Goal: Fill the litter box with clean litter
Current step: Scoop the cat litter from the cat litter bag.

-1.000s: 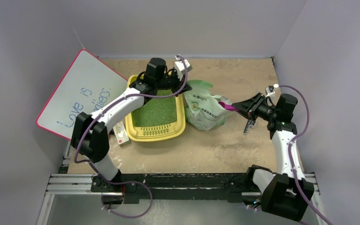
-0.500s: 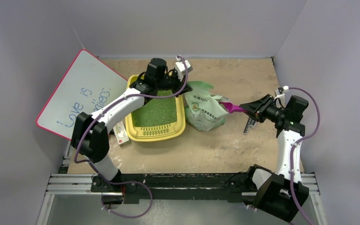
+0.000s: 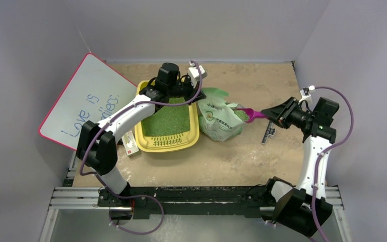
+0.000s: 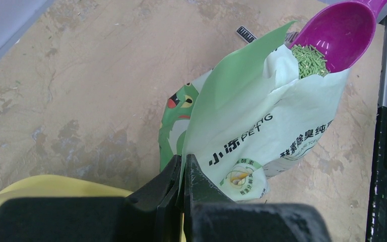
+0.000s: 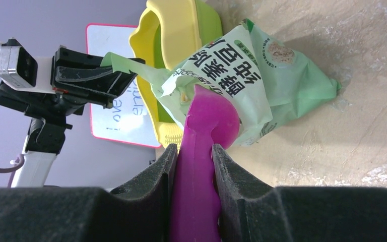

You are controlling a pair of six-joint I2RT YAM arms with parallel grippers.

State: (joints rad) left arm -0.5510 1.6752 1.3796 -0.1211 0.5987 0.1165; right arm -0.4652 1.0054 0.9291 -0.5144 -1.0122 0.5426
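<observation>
Right jaws grip the handle of the purple scoop, bowl of clean litter at the mouth of the bag (left jaws shut on its flap), and the litter box lies straight out past the scoop tip, just beyond the bag.

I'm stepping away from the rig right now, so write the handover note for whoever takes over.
Left end effector: shut on the top flap of the litter bag, holding its mouth up beside the litter box.
Right end effector: shut on the handle of the purple scoop; the bowl sits at the bag's mouth with clean litter in it.
Done: a green layer already covers the box floor.
Left: carry this scoopful to the box, tip it in, and repeat if more is wanted.
</observation>
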